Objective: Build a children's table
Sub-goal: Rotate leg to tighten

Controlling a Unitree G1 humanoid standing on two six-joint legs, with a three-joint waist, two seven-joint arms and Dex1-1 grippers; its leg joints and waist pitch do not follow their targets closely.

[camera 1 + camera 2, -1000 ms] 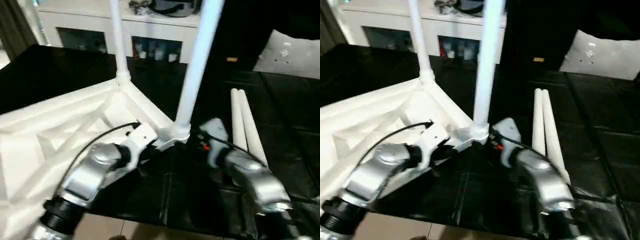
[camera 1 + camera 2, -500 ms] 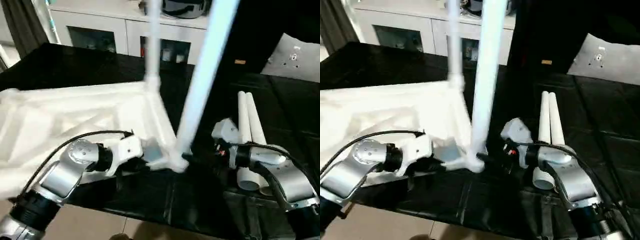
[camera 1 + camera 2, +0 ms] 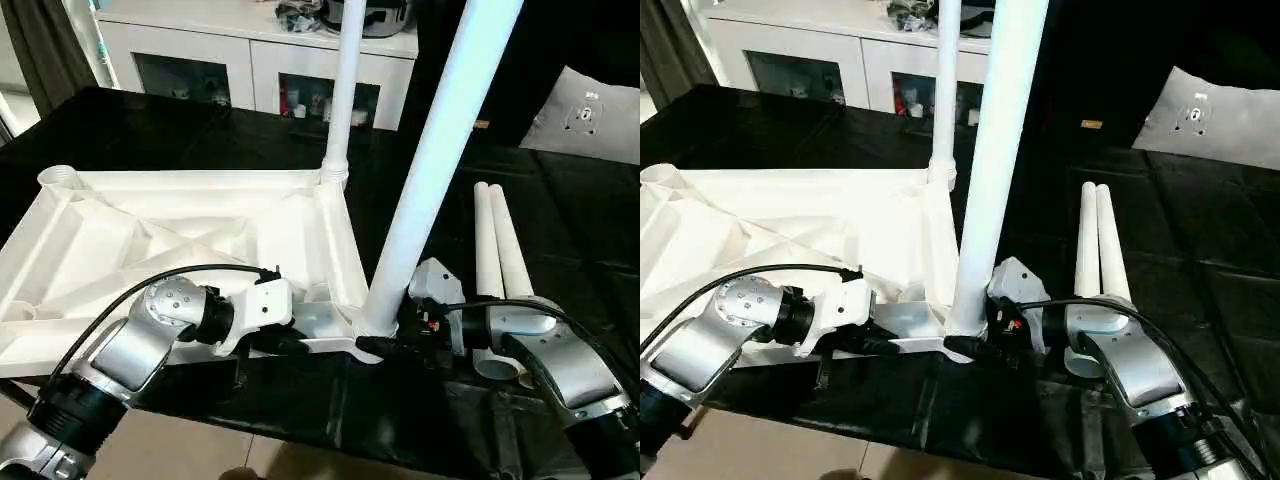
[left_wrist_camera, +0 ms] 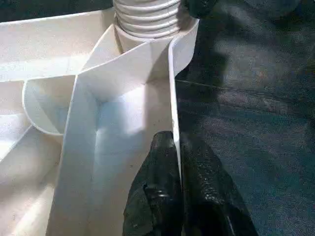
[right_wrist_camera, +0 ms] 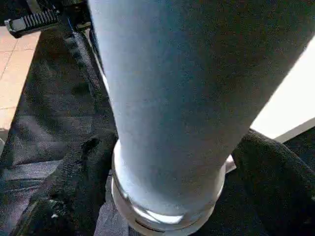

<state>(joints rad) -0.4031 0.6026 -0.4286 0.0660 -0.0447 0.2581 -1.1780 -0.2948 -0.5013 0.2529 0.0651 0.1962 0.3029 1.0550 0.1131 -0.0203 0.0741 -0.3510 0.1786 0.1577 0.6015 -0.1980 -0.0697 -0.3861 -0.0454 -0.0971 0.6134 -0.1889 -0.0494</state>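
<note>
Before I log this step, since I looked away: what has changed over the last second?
The tabletop swung clockwise, its far leg going rightward. The left tool stayed pinched on its rim, the right tool around the near leg; the two loose legs lay unmoved.

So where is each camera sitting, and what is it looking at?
Left eye view: on the robot's head, looking down at the upside-down table top with two legs standing in its sockets; both silver forearms show.
Right eye view: beside it, same scene; two loose legs lie on the black cloth.
Left wrist view: on the left wrist, looking along the left gripper, pinching the table top's rim.
Right wrist view: on the right wrist, right gripper around the near leg.
Shared: the near leg's base shows in the eye views and both wrist views.
</note>
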